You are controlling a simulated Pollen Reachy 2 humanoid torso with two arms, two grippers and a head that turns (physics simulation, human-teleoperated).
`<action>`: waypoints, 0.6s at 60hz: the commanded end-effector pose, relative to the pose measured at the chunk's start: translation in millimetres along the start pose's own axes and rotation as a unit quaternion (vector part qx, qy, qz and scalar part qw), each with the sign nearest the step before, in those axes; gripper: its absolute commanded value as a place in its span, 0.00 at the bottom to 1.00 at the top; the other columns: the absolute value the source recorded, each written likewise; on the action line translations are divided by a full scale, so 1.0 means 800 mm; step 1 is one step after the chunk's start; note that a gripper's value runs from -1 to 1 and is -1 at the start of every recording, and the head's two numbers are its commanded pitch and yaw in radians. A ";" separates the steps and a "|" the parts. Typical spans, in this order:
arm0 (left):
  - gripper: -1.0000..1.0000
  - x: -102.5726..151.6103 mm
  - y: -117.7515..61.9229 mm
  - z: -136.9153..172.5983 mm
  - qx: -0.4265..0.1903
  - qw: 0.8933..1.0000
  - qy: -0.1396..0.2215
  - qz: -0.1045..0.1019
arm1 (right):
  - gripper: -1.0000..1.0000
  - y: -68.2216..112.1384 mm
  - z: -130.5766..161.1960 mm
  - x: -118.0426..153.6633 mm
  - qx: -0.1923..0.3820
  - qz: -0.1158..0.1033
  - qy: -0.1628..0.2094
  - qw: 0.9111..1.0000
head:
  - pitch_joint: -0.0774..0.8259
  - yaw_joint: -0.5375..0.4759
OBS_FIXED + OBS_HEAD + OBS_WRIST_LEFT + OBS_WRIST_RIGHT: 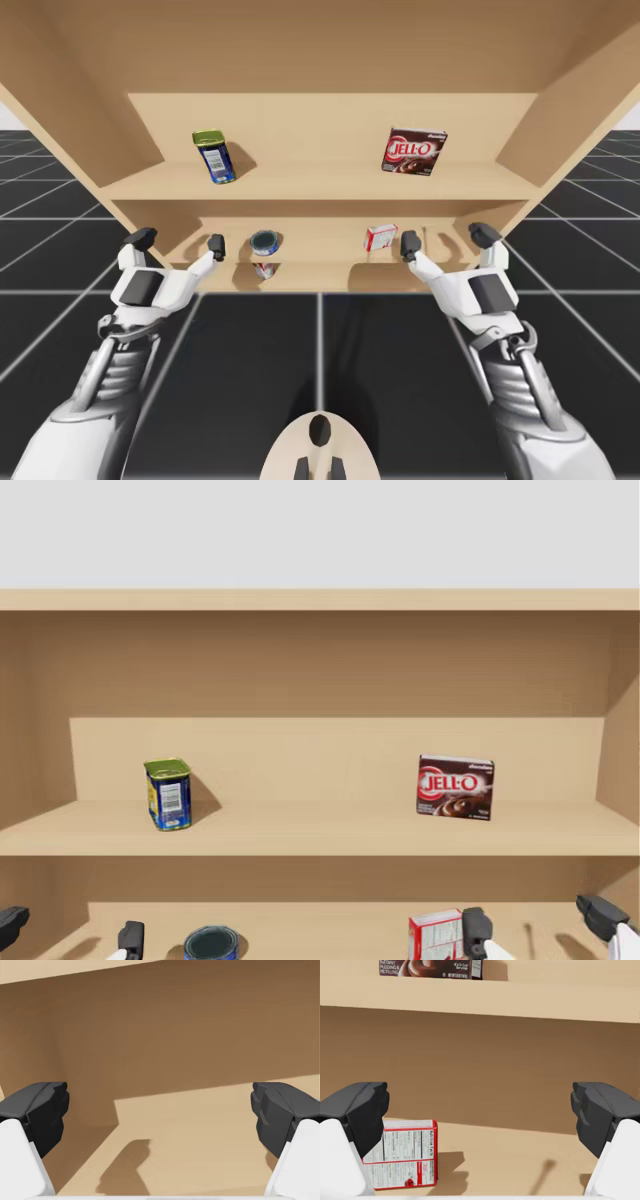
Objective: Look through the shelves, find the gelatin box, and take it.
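Pale wooden shelving (320, 130) with two boards faces the robot. The small red-and-white cardboard box (405, 1152), probably the gelatin box, stands on the lower board (320, 240), ahead of the right gripper (446, 239) and just off its inner finger, not between the jaws. Both that gripper and the left gripper (177, 241) hang wide open with nothing in them.

A careless sideways move could let that inner finger knock the light box over or push it deeper. The bigger dark brown box (413, 152) on the upper board could also be mistaken for it. A blue tin with a green lid (215, 157) stands on that board too, and a round dark can (265, 243) sits lower down, well apart from the target. Nothing blocks the approach.
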 end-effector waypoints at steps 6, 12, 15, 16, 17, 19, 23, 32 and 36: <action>0.00 0.000 0.001 0.000 0.001 1.000 0.001 0.000 | 0.00 0.005 0.005 0.006 -0.001 0.006 -0.012 1.000 | 0.10 0.53; 0.00 0.000 0.001 0.000 0.000 1.000 0.001 0.000 | 0.00 0.004 0.003 0.003 0.003 0.001 0.001 1.000 | 0.13 0.53; 0.00 0.000 0.001 0.000 0.000 1.000 0.001 -0.001 | 0.00 0.004 0.001 0.001 0.000 -0.002 0.007 1.000 | 0.17 0.53; 0.00 -0.001 0.001 0.000 0.000 1.000 0.001 -0.001 | 0.00 0.004 0.001 0.000 0.000 -0.002 0.007 1.000 | 0.19 0.53; 0.00 -0.001 0.001 0.000 0.000 1.000 0.002 -0.001 | 0.00 0.004 0.001 0.000 0.000 -0.002 0.007 1.000 | 0.20 0.53; 0.00 -0.001 0.002 0.000 0.000 1.000 0.002 -0.001 | 0.00 0.004 0.001 0.000 0.000 0.000 0.007 1.000 | 0.23 0.53; 0.00 -0.001 0.001 -0.001 0.000 1.000 0.001 -0.002 | 0.00 0.003 0.000 -0.001 -0.002 0.001 0.006 1.000 | 0.29 0.51; 0.00 -0.002 0.001 -0.001 -0.001 1.000 0.001 -0.004 | 0.00 0.003 -0.001 -0.002 -0.003 0.003 0.007 1.000 | 0.38 0.46; 0.00 -0.002 0.001 -0.001 -0.001 1.000 0.001 -0.005 | 0.00 0.002 -0.001 -0.002 -0.002 0.004 0.007 1.000 | 0.41 0.43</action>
